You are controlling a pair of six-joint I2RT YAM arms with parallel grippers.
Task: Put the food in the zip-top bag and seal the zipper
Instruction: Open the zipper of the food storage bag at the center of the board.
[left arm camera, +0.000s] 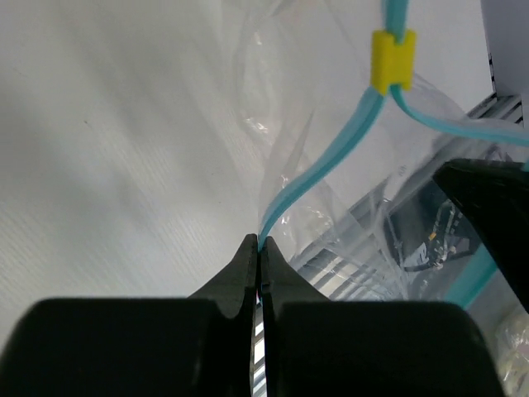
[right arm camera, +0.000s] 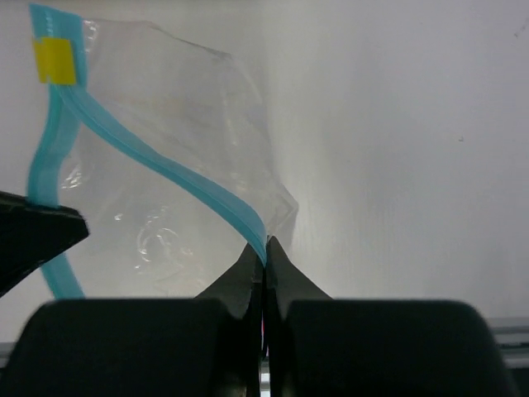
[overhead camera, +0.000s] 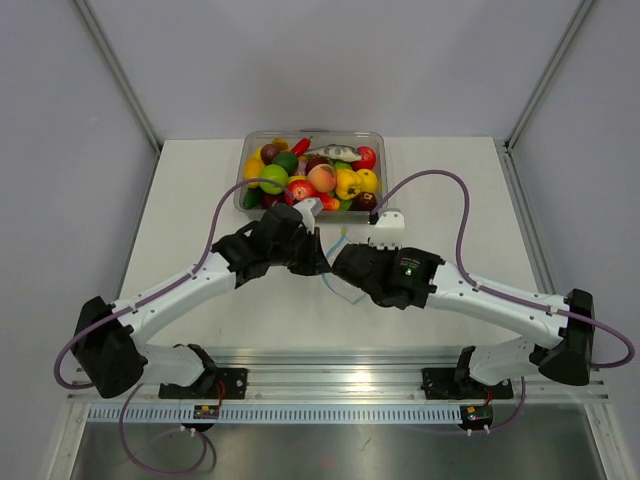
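Both grippers met in the middle of the top view. The left gripper (left arm camera: 259,245) was pinched tight on one side of the teal zipper (left arm camera: 326,161). The right gripper (right arm camera: 264,249) was pinched tight on the other side. The two sides split apart at the yellow slider (left arm camera: 391,59), so the zip-top bag (right arm camera: 165,107) gaped. The food (overhead camera: 273,178) sat in the clear tub (overhead camera: 384,160), upper middle. The white worktop (overhead camera: 190,200) showed wide at both sides.

Glossy film on a matt desk
The zip-top bag (right arm camera: 165,99) is crinkly clear plastic, its zipper (right arm camera: 43,157) smooth teal plastic; the desk (overhead camera: 190,200) looks matt white; the green apple (overhead camera: 273,178) is glossy plastic.
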